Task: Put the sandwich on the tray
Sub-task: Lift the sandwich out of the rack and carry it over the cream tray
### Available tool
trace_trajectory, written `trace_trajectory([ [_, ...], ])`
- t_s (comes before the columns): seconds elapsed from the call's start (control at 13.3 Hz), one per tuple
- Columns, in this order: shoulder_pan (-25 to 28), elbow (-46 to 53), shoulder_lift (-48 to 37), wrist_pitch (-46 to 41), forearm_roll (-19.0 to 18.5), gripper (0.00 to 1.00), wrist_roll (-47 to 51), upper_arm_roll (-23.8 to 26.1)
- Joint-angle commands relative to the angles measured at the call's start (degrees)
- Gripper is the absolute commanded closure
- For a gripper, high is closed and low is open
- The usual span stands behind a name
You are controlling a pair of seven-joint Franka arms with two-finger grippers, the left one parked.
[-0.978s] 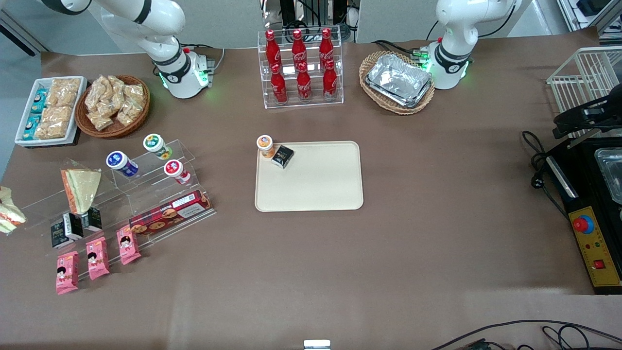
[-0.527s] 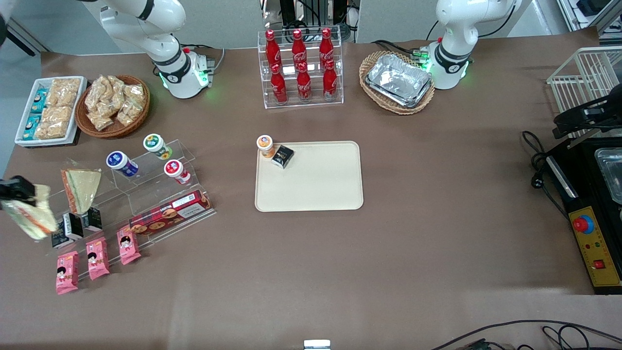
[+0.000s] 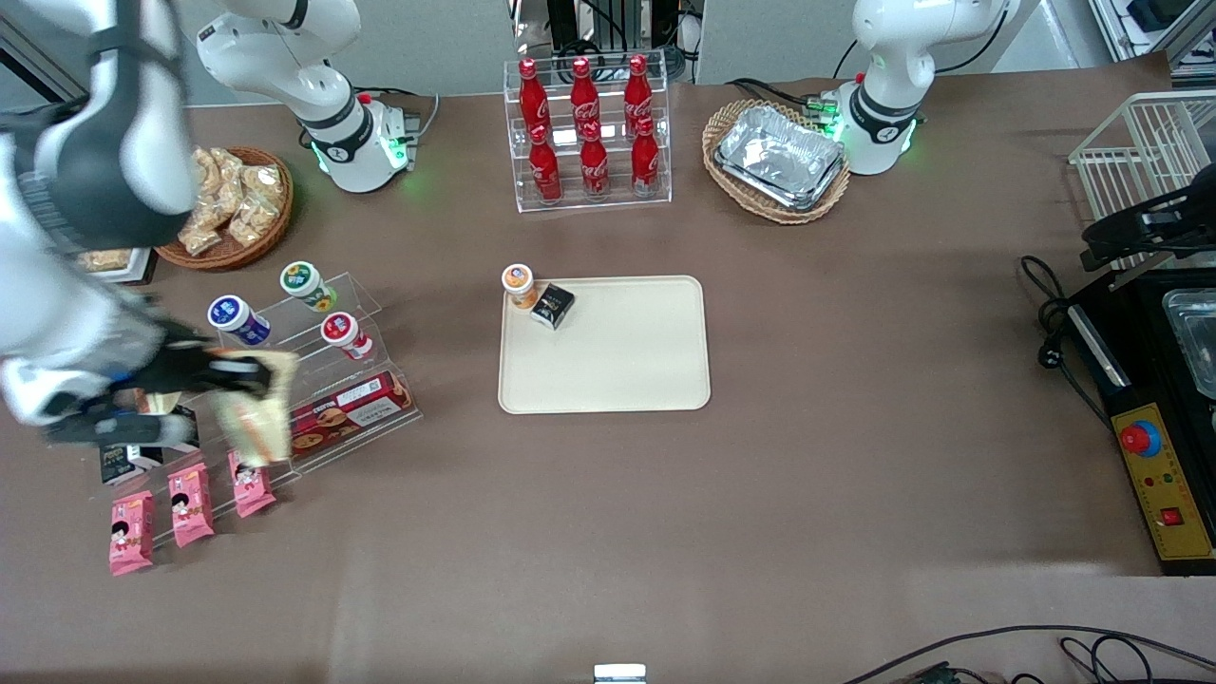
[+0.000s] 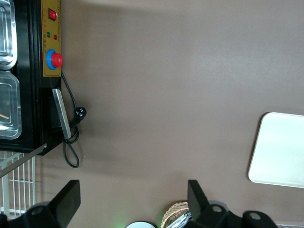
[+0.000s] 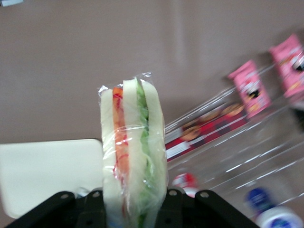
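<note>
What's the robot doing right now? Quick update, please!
Gripper shut on sandwich, held above the snack racks. Tray not reached; orange-capped bottle and black box crowd one corner.

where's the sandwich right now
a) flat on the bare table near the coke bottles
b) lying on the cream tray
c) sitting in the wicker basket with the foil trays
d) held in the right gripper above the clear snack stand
d: the gripper is shut on the sandwich, which hangs over the clear snack stand; the tray holds only a small cup and a dark box.
</note>
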Motion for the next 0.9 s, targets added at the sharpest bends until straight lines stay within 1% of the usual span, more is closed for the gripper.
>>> trace_trajectory([
  [0.0,7.7,0.0,0.1,2.0,-0.9,1.00,22.2,-0.4],
  [0.3,14.9,-0.1,4.2,6.3,-0.8,1.00,42.3,-0.3],
  [0.6,21.7,-0.1,11.8,15.1,-0.5,1.00,61.6,-0.2],
  [0.83,24.6,-0.3,16.6,21.7,0.3,1.00,74.0,-0.1],
])
